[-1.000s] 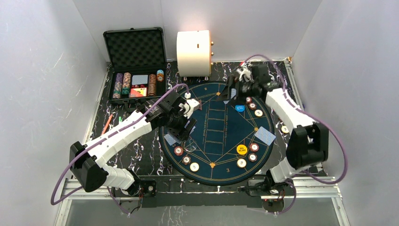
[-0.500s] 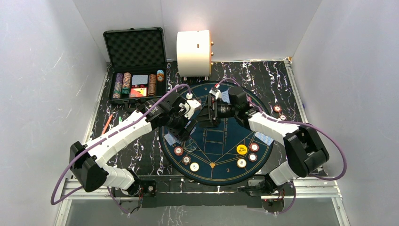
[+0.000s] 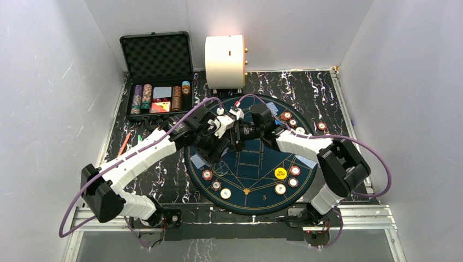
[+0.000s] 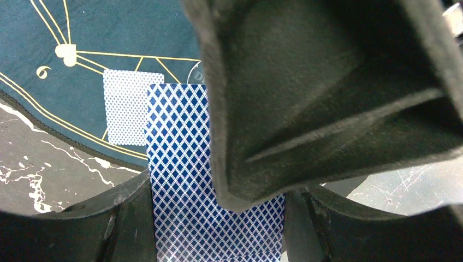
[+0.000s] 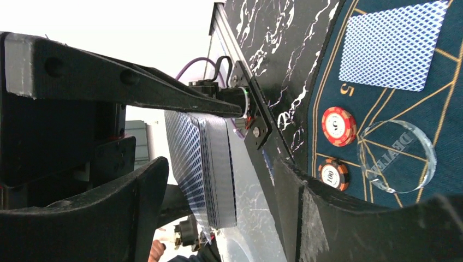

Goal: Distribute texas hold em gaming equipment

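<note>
My left gripper (image 4: 218,232) is shut on a deck of blue-backed playing cards (image 4: 185,180), held on edge above the left part of the round green felt mat (image 3: 256,164). My right gripper (image 5: 221,169) is open, with one jaw on each side of that deck (image 5: 210,169) and a gap on both sides. In the top view the two grippers meet, the left gripper (image 3: 217,143) against the right gripper (image 3: 235,134). Dealt cards (image 4: 128,106) (image 5: 396,46) lie on the felt. Red-and-white chips (image 5: 338,125) (image 3: 207,174) and a yellow button (image 3: 280,173) lie around the mat's rim.
An open black case (image 3: 158,54) with chip stacks stands at the back left, a big cream cylinder (image 3: 224,61) beside it. A clear dealer disc (image 5: 396,155) lies on the felt. Two chips (image 3: 321,126) lie off the mat at the right. White walls enclose the table.
My right arm has swung left from over the back of the mat to the deck in my left gripper, and its jaws have narrowed a little. The left arm has stayed put.
</note>
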Robot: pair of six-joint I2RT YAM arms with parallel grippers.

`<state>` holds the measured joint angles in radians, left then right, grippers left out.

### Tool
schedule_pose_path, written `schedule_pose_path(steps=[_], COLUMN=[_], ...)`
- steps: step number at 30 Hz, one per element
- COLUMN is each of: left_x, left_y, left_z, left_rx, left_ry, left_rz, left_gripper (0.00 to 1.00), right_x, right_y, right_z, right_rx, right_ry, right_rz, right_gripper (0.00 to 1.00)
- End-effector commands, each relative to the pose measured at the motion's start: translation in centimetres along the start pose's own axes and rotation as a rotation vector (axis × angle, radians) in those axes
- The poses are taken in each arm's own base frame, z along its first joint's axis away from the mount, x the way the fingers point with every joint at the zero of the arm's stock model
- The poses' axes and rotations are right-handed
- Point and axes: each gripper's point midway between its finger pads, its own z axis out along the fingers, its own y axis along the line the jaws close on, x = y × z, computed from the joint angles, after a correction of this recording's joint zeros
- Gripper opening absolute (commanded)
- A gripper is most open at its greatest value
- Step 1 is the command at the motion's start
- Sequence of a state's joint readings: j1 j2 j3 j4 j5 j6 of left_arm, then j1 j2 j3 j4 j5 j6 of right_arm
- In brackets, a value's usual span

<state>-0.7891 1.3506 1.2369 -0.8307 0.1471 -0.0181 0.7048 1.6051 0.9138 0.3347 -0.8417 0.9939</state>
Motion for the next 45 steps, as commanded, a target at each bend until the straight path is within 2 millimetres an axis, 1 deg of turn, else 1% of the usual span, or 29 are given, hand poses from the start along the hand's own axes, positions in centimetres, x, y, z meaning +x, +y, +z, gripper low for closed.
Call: schedule_pose_path(steps=[1,3,5,7,18,22,25,29,32,35,38,43,45], left_x=[-1.4,-1.5,-1.5,-1.6,-1.6,-1.7,-1.7,-1.8,-1.8,-1.7,-1.4,-1.1,-1.1], left_y=[-0.9,-1.0,-1.1,-1.2,-1.3,-1.3,-1.3,-1.3,-1.2,-1.2,-1.0,-0.8,-0.5], left_z=[-1.5,-1.5,-1.6,-1.6,-1.7,-1.5,-1.3,-1.3,-1.2,-1.0,-0.8,-0.5,-0.4], left_rx=[0.035,0.04,0.045,0.047,0.052,0.054,0.055,0.057,0.054,0.052,0.039,0.032,0.009], left_ry=[-0.074,-0.078,-0.082,-0.086,-0.09,-0.091,-0.086,-0.085,-0.083,-0.076,-0.064,-0.053,-0.052], left_rz=[0.023,0.023,0.022,0.022,0.021,0.016,0.015,0.017,0.014,0.008,0.001,-0.008,-0.018], left_gripper=[0.0,0.0,0.0,0.0,0.0,0.0,0.0,0.0,0.0,0.0,0.0,0.0,0.0], right_x=[-1.5,-1.4,-1.5,-1.6,-2.4,-2.3,-2.5,-2.7,-2.7,-2.6,-2.7,-2.8,-2.7], right_y=[1.6,1.4,1.3,1.1,1.6,1.7,1.5,1.7,1.8,1.9,1.8,1.6,1.5], right_z=[-0.3,-0.4,-0.4,-0.5,-1.7,-1.9,-2.2,-2.6,-2.8,-3.0,-3.4,-4.3,-4.8], right_rx=[0.004,0.015,0.03,0.042,0.088,0.098,0.136,0.155,0.168,0.179,0.205,0.263,0.287], right_ry=[-0.04,-0.036,-0.037,-0.041,-0.079,-0.073,-0.082,-0.094,-0.099,-0.095,-0.106,-0.133,-0.138], right_rz=[-0.094,-0.093,-0.098,-0.103,-0.156,-0.169,-0.184,-0.201,-0.207,-0.21,-0.218,-0.232,-0.23], right_gripper=[0.76,0.73,0.67,0.63,0.57,0.55,0.54,0.53,0.48,0.46,0.38,0.33,0.32])
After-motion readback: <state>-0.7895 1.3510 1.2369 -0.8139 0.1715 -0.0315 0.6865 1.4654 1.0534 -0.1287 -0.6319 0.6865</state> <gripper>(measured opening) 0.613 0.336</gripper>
